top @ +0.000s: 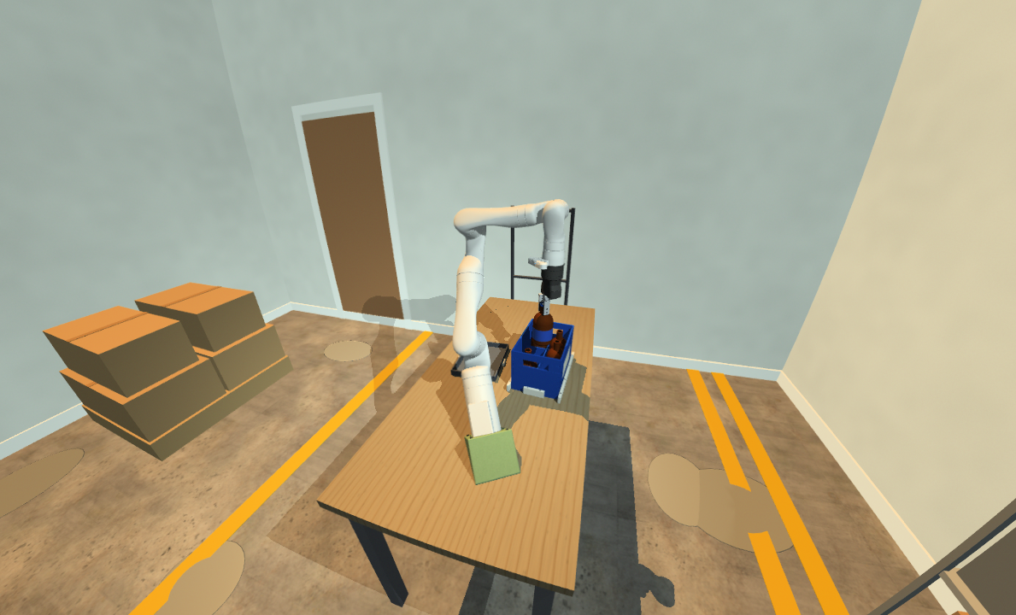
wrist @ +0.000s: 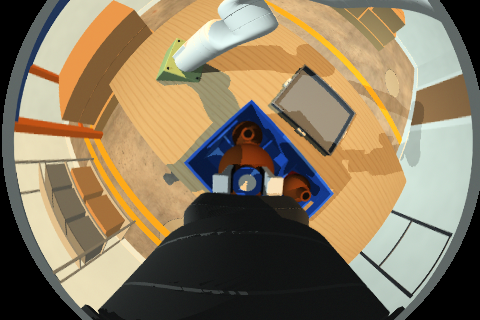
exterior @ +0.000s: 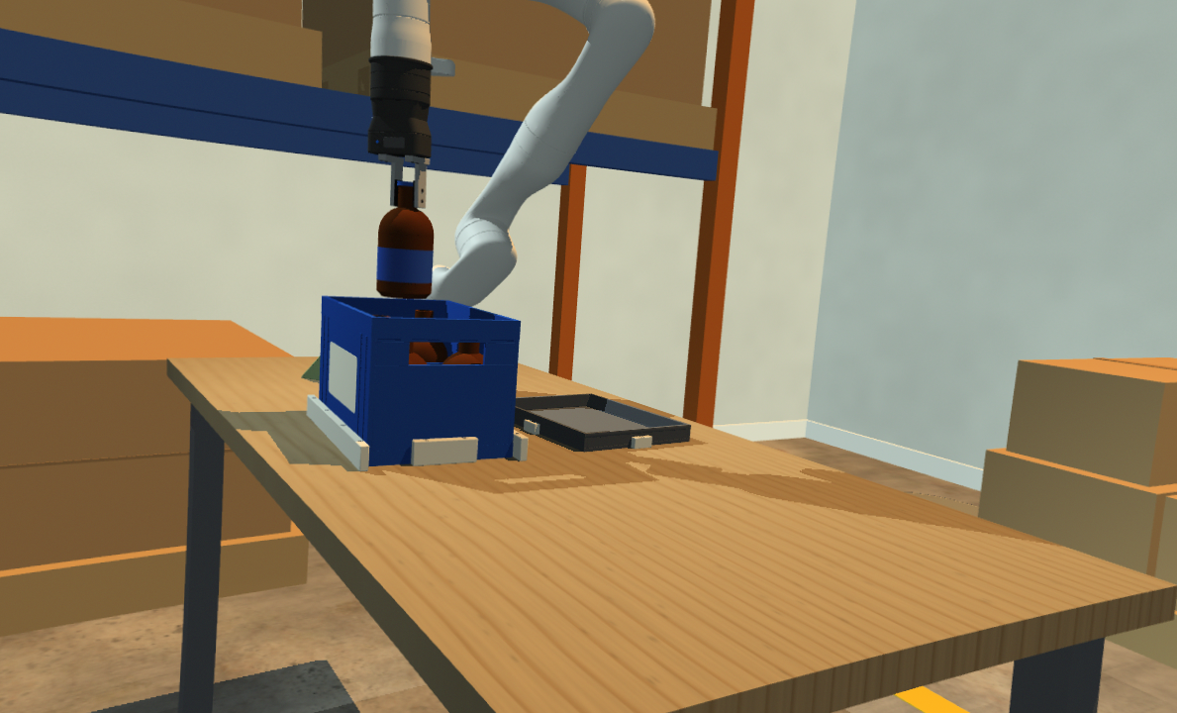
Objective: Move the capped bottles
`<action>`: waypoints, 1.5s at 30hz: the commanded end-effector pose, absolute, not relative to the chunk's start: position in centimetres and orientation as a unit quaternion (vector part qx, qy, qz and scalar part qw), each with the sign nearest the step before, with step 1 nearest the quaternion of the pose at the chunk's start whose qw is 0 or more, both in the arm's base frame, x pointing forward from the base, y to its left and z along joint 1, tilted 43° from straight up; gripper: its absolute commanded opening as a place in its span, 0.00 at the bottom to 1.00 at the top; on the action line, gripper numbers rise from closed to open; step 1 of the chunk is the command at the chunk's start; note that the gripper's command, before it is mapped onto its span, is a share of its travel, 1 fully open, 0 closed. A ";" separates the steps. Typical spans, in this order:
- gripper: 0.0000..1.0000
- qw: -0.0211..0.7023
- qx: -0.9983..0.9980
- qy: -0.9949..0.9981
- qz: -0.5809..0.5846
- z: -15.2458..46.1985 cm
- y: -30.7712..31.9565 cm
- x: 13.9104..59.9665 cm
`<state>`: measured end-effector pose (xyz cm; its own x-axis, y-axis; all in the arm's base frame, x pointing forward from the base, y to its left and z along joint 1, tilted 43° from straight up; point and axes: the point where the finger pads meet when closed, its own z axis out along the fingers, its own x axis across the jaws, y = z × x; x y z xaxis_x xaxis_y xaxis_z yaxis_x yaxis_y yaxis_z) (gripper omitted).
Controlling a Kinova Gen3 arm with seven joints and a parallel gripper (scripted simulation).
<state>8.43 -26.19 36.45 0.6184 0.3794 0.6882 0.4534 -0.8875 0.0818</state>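
Note:
My gripper (top: 543,307) (exterior: 407,200) (wrist: 247,175) is shut on the neck of a brown bottle (top: 543,320) (exterior: 404,230) (wrist: 250,154) with a blue label and blue cap. The bottle hangs upright, its base just above the crate's rim in the exterior view. The blue crate (top: 537,376) (exterior: 441,398) (wrist: 253,108) stands below. In the wrist view an open brown bottle (wrist: 247,133) and another open one (wrist: 296,183) stand in it; the held bottle and gripper hide part of the inside. The dark tray (exterior: 619,438) (wrist: 315,105) beside the crate holds no bottle.
Pale blocks (exterior: 443,450) (exterior: 338,430) stand along the crate's base, and small ones (exterior: 640,441) at the tray's edge. The arm's green base plate (top: 493,457) stands on the wooden table (top: 449,497) (exterior: 663,567). The table's long edge runs close beside the crate.

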 end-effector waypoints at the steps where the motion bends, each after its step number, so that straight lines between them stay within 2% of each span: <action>1: 0.00 0.045 -0.898 -0.236 -0.368 37.1 -25.8 8.8; 45: 0.00 0.047 -0.898 -0.236 -0.368 40.2 -19.5 9.8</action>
<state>9.83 -19.73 40.00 0.6169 0.3870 0.6853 0.4590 -0.8843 0.0862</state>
